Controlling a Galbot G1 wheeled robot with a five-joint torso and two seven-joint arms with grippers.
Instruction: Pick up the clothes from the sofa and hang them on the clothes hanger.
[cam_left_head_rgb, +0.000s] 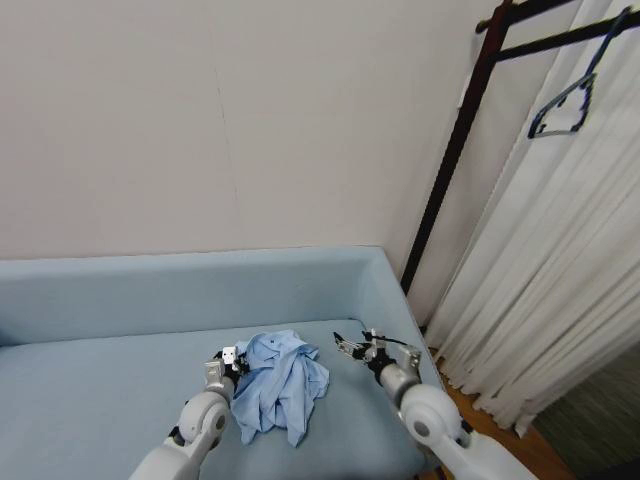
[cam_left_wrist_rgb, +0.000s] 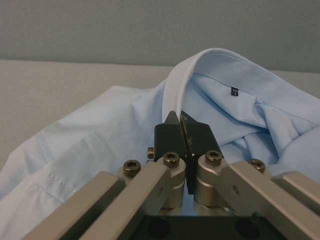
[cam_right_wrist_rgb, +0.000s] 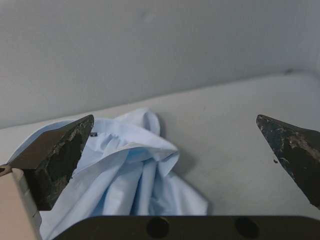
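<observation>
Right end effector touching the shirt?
Apart. Head view shows bare sofa between the open right end effector and the shirt.

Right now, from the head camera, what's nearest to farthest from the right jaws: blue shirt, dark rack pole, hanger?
1. Blue shirt, on the sofa, just to the left.
2. Dark rack pole, behind the sofa's right corner.
3. Hanger, high up on the right.
</observation>
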